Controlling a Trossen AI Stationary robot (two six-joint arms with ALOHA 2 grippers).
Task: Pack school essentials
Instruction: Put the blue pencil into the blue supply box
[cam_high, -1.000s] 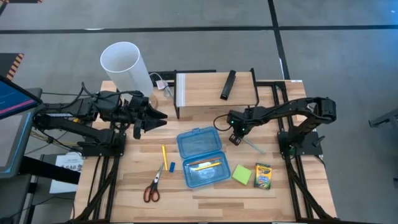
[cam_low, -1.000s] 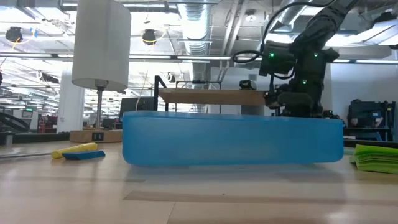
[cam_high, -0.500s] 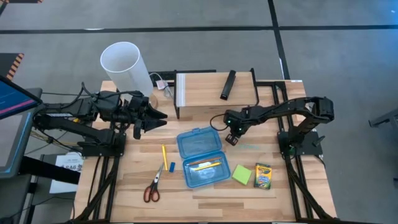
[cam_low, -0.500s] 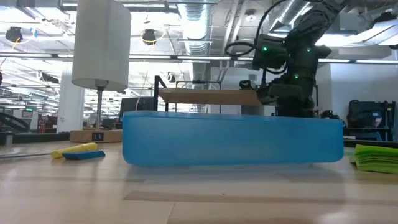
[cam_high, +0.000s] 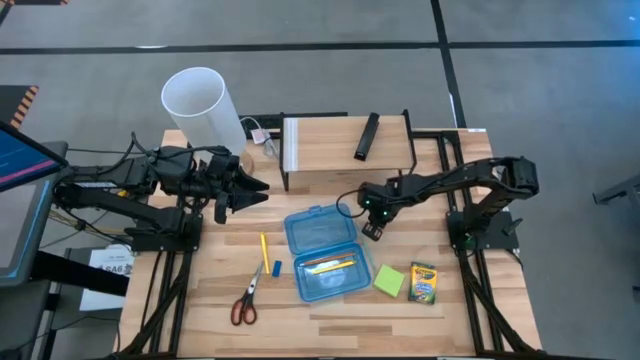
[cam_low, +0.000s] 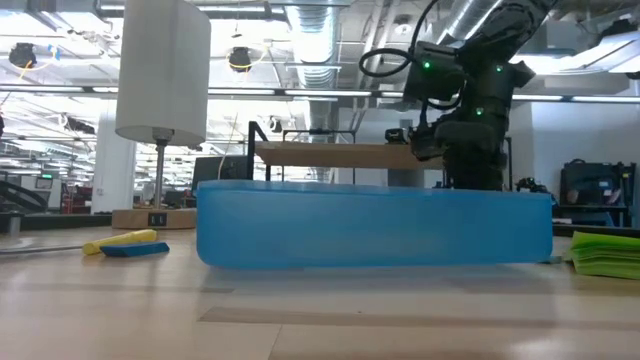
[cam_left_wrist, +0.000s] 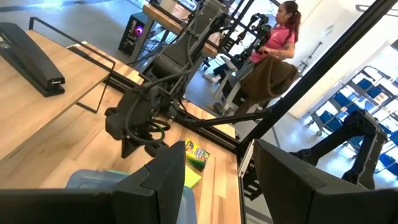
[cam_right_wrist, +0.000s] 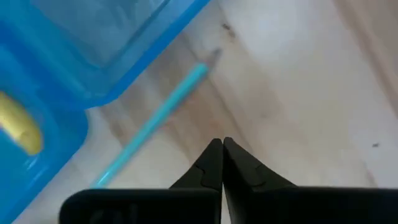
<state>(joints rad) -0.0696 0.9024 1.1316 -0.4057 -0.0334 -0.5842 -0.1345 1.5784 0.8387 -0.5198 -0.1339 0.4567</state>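
Note:
An open blue plastic case (cam_high: 322, 252) lies mid-table with yellow and orange pencils (cam_high: 328, 265) inside. My right gripper (cam_high: 371, 227) is shut, just right of the case's lid. In the right wrist view its gripper (cam_right_wrist: 222, 144) stands beside a light blue pen (cam_right_wrist: 155, 121) that lies flat along the case's edge (cam_right_wrist: 99, 93). On the table lie a yellow pencil (cam_high: 264, 250), a blue eraser (cam_high: 276, 268), red-handled scissors (cam_high: 246, 299), a green sticky-note pad (cam_high: 389, 280) and a crayon box (cam_high: 424, 283). My left gripper (cam_high: 256, 190) waits open at the table's left. My right gripper's shut fingers (cam_right_wrist: 211, 165) point down at the table right beside the pen (cam_right_wrist: 186, 84). The pen is not between them. I cannot tell whether they touch it.
A tall white cylinder (cam_high: 205, 103) stands at the far left. A raised wooden shelf (cam_high: 330, 140) at the far edge carries a slim black bar (cam_high: 367, 135). There is bare wood near the table's near edge. A person (cam_left_wrist: 273, 37) stands in the room beyond.
My right gripper has moved toward the table's left, up to the blue case, staying low and shut. The pen no longer shows in the high view at its earlier place right of the gripper. The left arm has kept still.

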